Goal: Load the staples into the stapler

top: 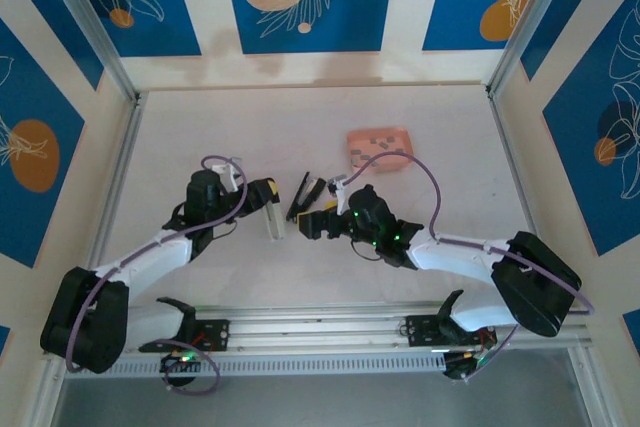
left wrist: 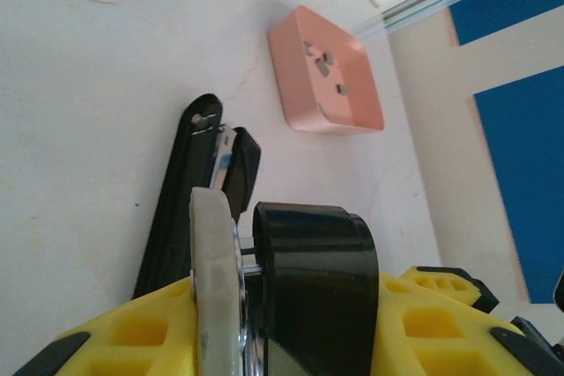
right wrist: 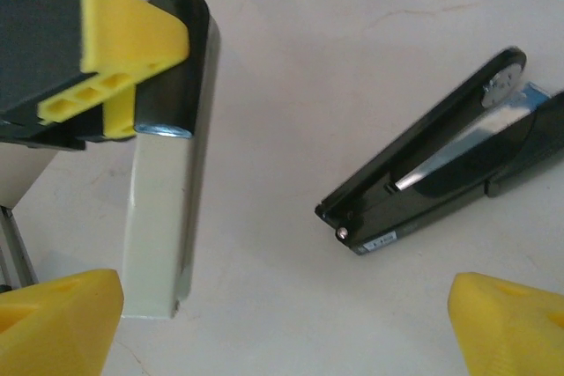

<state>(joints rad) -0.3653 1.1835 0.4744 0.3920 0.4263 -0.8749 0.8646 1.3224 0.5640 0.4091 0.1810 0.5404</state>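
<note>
a: from above, what could go wrong here?

b: the left gripper is clamped part-way shut on a cream bar with a black cap, held just beside the black stapler. if that arm swings toward the pink tray, i'd expect the bar to pass above the stapler. the stapler lies to the tray's left, nearer the arm bases. its long axis runs roughly toward the tray.

a: and the left wrist camera?

b: the staples are grey bits lying inside the tray, well apart from the stapler. they look small and loose, so a pinch could scatter them or lift several at once. the stapler's end with the round metal stud points at the tray.

a: right wrist?

b: the right gripper stands wide open and holds nothing, with bare table between its fingertips. the stapler lies on its side, splayed into a narrow v, and its halves meet at a small pin at the end away from the tray. lying like that, i judge, its channel doesn't face up, so a strip could slide off unless the stapler is righted first. whether the cream bar is a second stapler, i cannot tell.
</note>
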